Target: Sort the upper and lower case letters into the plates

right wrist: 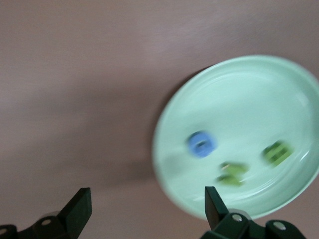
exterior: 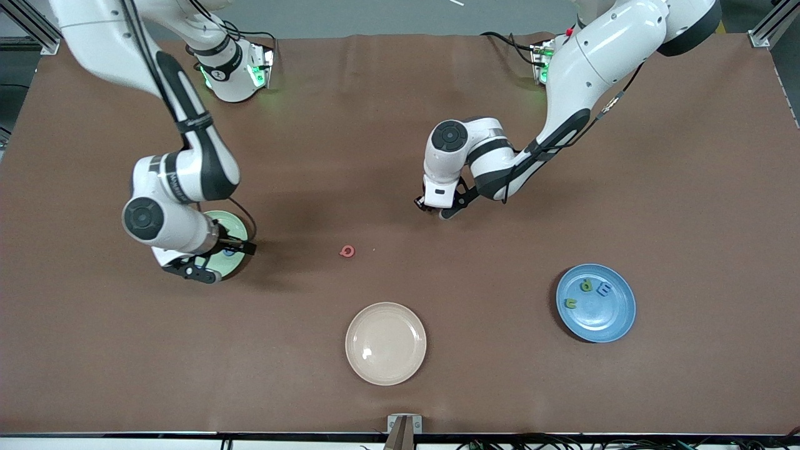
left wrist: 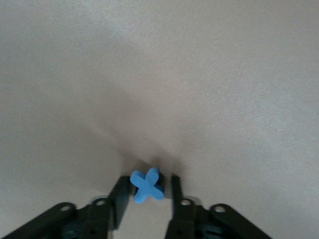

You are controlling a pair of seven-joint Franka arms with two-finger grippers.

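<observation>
My left gripper (exterior: 430,207) is low over the middle of the table. In the left wrist view it (left wrist: 147,191) is closing on a blue plus-like piece (left wrist: 147,185) at its fingertips. The hand hides this piece in the front view. A red letter (exterior: 347,251) lies on the table nearer the camera. My right gripper (exterior: 219,257) is open and empty over the mint green plate (exterior: 236,220). In the right wrist view the gripper (right wrist: 147,214) is over the plate's (right wrist: 259,89) rim. That plate holds a blue letter (right wrist: 201,144) and two green letters (right wrist: 230,173). The blue plate (exterior: 615,325) holds two green letters (exterior: 586,285) and a blue one (exterior: 604,289).
A cream-beige plate (exterior: 385,343), empty, sits near the front edge of the table, between the two coloured plates. The brown tabletop is bare around the red letter. The arm bases stand along the edge farthest from the camera.
</observation>
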